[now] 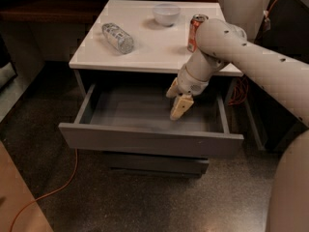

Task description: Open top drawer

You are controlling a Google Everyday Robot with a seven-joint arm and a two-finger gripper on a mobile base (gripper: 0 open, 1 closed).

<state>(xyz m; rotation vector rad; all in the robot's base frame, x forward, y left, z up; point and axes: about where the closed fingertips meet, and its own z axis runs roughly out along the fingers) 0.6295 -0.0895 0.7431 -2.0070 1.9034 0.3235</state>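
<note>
While my jaws, partly open, hang inside the drawer (149, 141), a careless lift could knock the desk (145, 47).

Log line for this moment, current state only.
top drawer: pulled out | pincer: over drawer box, right of centre | tabletop: bottle, bowl, can
</note>
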